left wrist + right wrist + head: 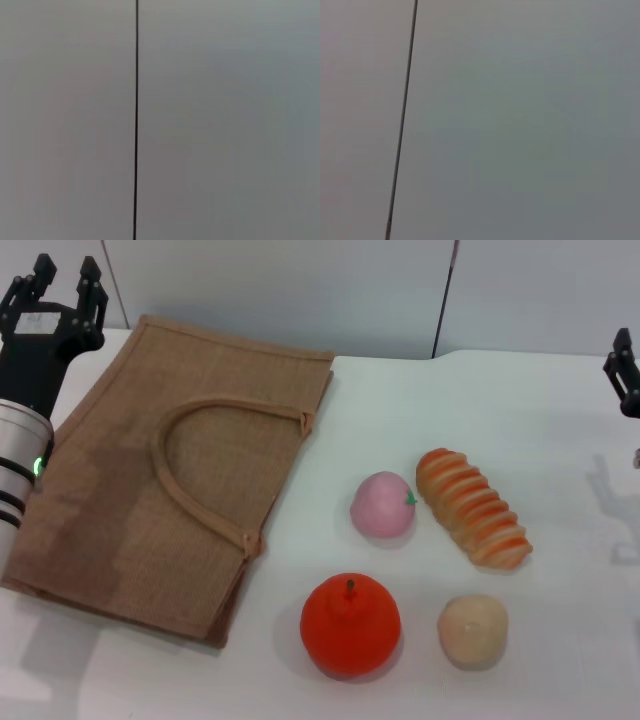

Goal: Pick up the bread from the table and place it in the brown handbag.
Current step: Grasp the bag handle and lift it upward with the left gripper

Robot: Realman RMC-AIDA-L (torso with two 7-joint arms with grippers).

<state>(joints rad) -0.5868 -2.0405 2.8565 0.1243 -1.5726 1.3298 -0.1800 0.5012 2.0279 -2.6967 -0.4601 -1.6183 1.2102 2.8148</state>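
The bread [472, 507], a glossy loaf with orange and tan ridges, lies on the white table [560, 420] right of centre. The brown handbag [120, 490] lies flat at the left, its looped handle [190, 475] on top. My left gripper [58, 285] is raised at the far left above the bag's back corner, fingers apart and empty. My right gripper [622, 370] shows only partly at the right edge, far from the bread. Both wrist views show only a grey wall with a dark seam [136, 120].
A pink ball [382, 505] sits right beside the bread on its left. A red-orange fruit [350, 626] and a round beige ball [472, 631] lie nearer the front. The bag's open edge [290, 490] faces the fruits.
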